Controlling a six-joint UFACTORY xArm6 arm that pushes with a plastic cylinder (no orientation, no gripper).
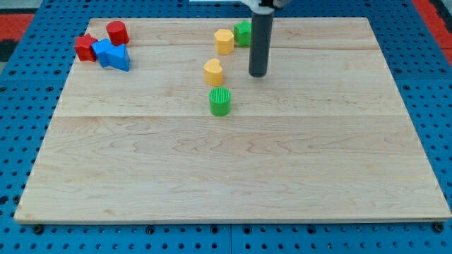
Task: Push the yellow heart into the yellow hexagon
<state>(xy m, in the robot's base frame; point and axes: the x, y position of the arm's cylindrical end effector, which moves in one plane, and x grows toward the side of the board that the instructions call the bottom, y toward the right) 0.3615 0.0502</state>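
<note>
The yellow heart [213, 71] lies on the wooden board, upper middle. The yellow hexagon [224, 41] sits a short way above it, slightly to the right, with a gap between them. My tip [258, 74] stands on the board to the right of the yellow heart, apart from it, at about the same height in the view. The dark rod rises from there to the view's top edge.
A green block [243, 32] touches the yellow hexagon's right side, partly behind the rod. A green cylinder [219, 101] sits just below the heart. At the upper left are a red cylinder [116, 32], a red block [86, 47] and two blue blocks [113, 55].
</note>
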